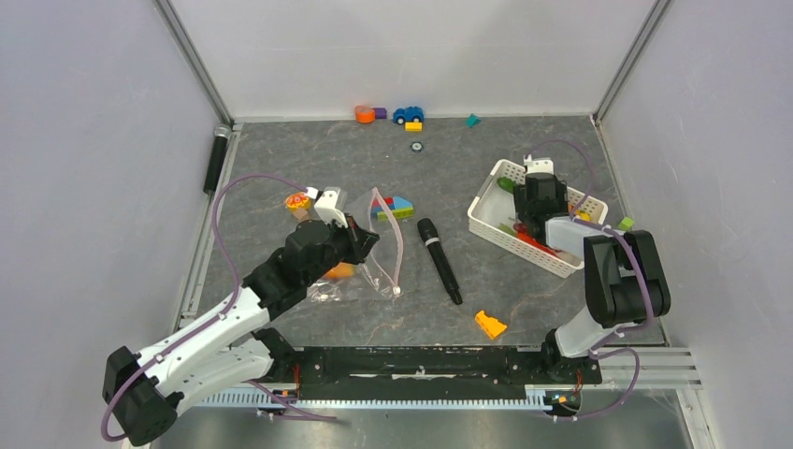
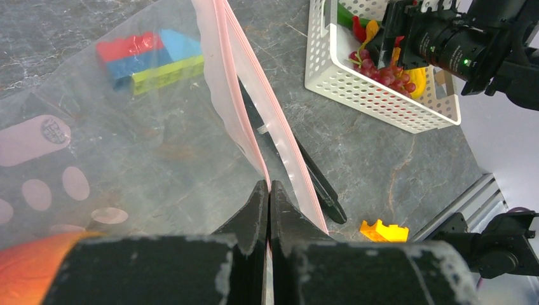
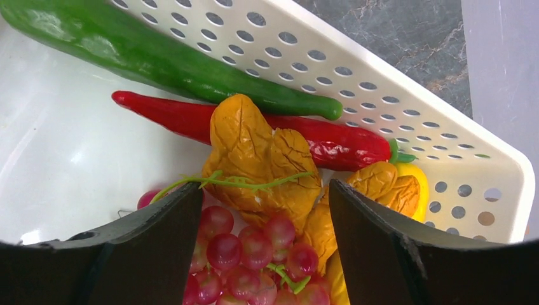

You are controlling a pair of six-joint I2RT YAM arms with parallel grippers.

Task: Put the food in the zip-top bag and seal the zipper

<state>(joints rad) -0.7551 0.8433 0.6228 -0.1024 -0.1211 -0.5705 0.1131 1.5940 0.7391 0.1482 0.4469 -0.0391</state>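
The clear zip-top bag (image 1: 379, 257) lies at centre-left with its pink zipper (image 1: 398, 245) along the mouth. My left gripper (image 1: 360, 238) is shut on one lip of that zipper strip (image 2: 245, 95), with its jaws pinched together (image 2: 268, 190). An orange-red food piece (image 1: 341, 271) lies inside the bag (image 2: 32, 270). My right gripper (image 1: 538, 217) is down in the white basket (image 1: 486, 201), open (image 3: 266, 203). Its fingers straddle a bunch of red grapes (image 3: 254, 254) with brownish-yellow leaves (image 3: 254, 149). A green vegetable (image 3: 159, 57), a red chili (image 3: 305, 136) and a yellow piece (image 3: 416, 181) lie beside them.
A black microphone (image 1: 439, 260) lies right of the bag, and an orange brick (image 1: 490, 325) lies near the front. Coloured bricks (image 1: 393, 208) lie behind the bag. A small toy (image 1: 299, 202) sits to their left. More toys (image 1: 408, 115) line the far wall. A black cylinder (image 1: 216, 159) lies at the left edge.
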